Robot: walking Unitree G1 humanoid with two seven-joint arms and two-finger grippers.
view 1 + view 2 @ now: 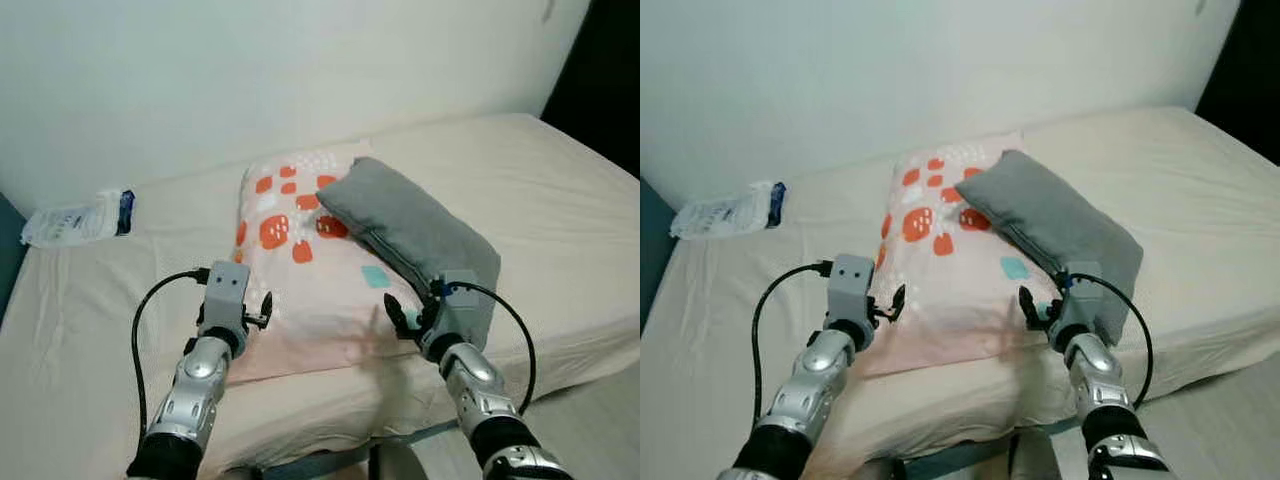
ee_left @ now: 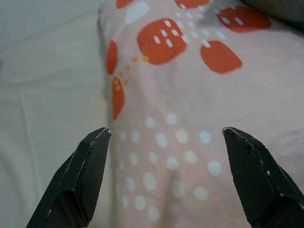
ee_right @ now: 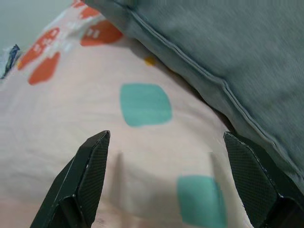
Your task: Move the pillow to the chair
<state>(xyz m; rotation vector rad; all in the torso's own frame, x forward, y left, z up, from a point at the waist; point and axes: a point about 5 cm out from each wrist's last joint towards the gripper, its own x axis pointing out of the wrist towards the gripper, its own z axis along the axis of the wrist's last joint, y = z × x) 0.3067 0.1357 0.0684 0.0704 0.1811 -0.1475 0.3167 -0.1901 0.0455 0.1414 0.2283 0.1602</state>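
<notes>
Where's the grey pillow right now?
The grey pillow lies on the bed, overlapping the patterned pillow's right edge, just beyond the right gripper.

I see a bed [image 1: 560,200] with a cream sheet, pushed against a white wall. A pink pillow [image 1: 300,270] with orange and teal patches lies flat near the front edge. A grey cushion [image 1: 410,225] rests partly on its right side. A white packet [image 1: 75,220] lies at the back left.
</notes>
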